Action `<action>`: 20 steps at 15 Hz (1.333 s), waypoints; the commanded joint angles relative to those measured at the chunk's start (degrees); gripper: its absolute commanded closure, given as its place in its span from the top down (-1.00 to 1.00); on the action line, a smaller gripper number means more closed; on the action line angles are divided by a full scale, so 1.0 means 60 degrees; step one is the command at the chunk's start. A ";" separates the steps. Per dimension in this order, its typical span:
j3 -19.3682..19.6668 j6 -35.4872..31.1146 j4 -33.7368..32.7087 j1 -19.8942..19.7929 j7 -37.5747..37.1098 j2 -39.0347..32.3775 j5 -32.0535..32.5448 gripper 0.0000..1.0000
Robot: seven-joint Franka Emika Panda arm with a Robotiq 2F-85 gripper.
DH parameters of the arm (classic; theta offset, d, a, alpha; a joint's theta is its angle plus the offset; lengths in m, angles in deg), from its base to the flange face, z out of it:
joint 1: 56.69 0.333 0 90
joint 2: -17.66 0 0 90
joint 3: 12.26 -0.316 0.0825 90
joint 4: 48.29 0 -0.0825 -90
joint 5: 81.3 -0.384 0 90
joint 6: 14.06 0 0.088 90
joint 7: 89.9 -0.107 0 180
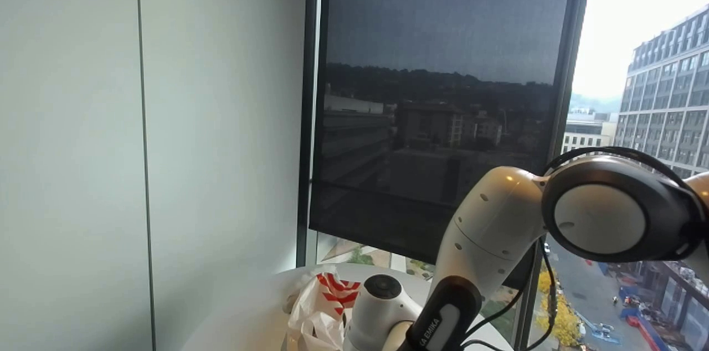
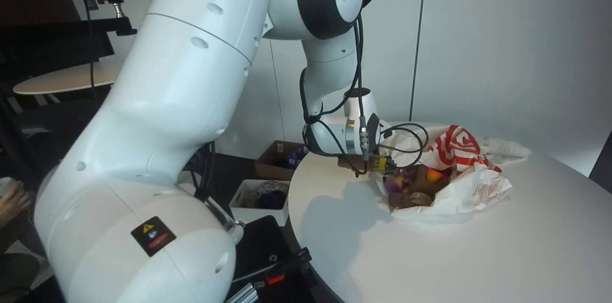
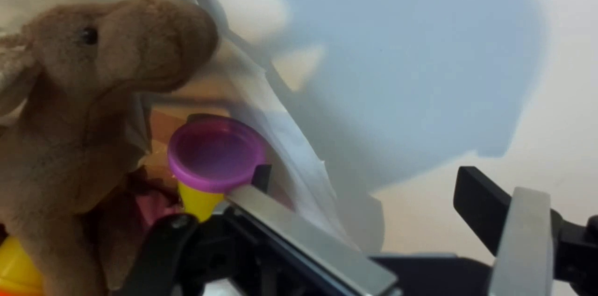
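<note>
Arm (image 2: 191, 83) arches down over the counter (image 2: 430, 260), pincer (image 3: 364, 177) gaping near one bag (image 2: 471, 198) holding a plush animal (image 3: 74, 114), a purple-lidded tub (image 3: 215, 156) and other things.

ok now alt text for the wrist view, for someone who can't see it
An open gripper juts in from below, one finger overlapping a purple-lidded yellow tub; whether they touch is unclear. The tub and a brown plush animal at left lie in a white bag. To the right, a shadow crosses a pale table.
</note>
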 commanded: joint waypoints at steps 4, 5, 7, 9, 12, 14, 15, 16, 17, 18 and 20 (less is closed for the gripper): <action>0.0328 -0.0107 -0.1965 0.0263 0.0481 -0.1304 -0.0031 1.00; 0.0475 -0.0136 -0.2228 0.0360 0.0431 -0.1508 -0.0026 1.00; 0.0766 -0.0258 -0.2576 0.0559 0.0324 -0.1773 -0.0001 1.00; 0.0878 -0.0348 -0.2811 0.0632 0.0354 -0.1959 -0.0014 0.48; 0.1225 -0.0726 -0.2904 0.0950 0.0301 -0.2081 -0.0033 0.25; 0.1336 -0.0889 -0.2830 0.1089 0.0280 -0.2039 -0.0127 -0.09; 0.1276 -0.0918 -0.2795 0.1057 0.0370 -0.2010 -0.0150 -0.21; 0.1240 -0.0895 -0.2731 0.1036 0.0387 -0.1944 -0.0187 -0.39; 0.1288 -0.0883 -0.2735 0.1067 0.0339 -0.1939 -0.0223 -0.53; 0.1142 -0.0790 -0.2727 0.0942 0.0433 -0.1912 -0.0246 -0.71; 0.1155 -0.0674 -0.2743 0.0911 0.0360 -0.1901 -0.0340 -0.91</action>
